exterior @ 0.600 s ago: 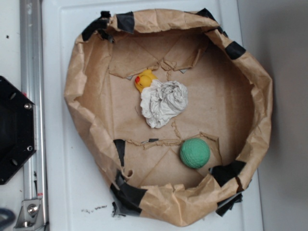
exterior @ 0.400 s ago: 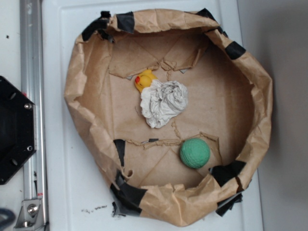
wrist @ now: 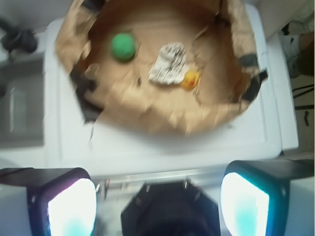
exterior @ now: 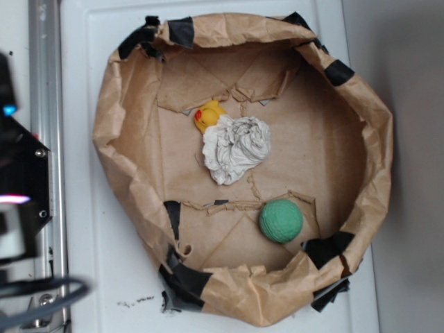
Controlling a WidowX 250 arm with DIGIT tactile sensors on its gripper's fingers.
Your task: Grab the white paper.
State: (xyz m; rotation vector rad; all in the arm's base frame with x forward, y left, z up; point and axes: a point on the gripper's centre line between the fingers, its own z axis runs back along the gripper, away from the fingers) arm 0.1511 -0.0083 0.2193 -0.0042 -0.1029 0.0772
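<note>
The white paper (exterior: 236, 149) is a crumpled off-white wad lying near the middle of the brown paper bowl (exterior: 111, 139). In the wrist view the white paper (wrist: 167, 63) shows far ahead, well beyond my gripper (wrist: 157, 196). The two fingers stand wide apart at the bottom corners with nothing between them, so the gripper is open. It hovers outside the bowl, above the black robot base (wrist: 170, 211). In the exterior view my arm (exterior: 15, 229) is a blur at the left edge, far left of the paper.
A yellow rubber duck (exterior: 208, 115) touches the wad's upper left side. A green ball (exterior: 281, 220) lies apart from the wad at the lower right. The bowl's raised rim is patched with black tape (exterior: 186, 281). A metal rail (exterior: 43, 83) runs along the left.
My arm has come into the exterior view at the left edge, blurred by motion. The paper, duck and ball have not moved.
</note>
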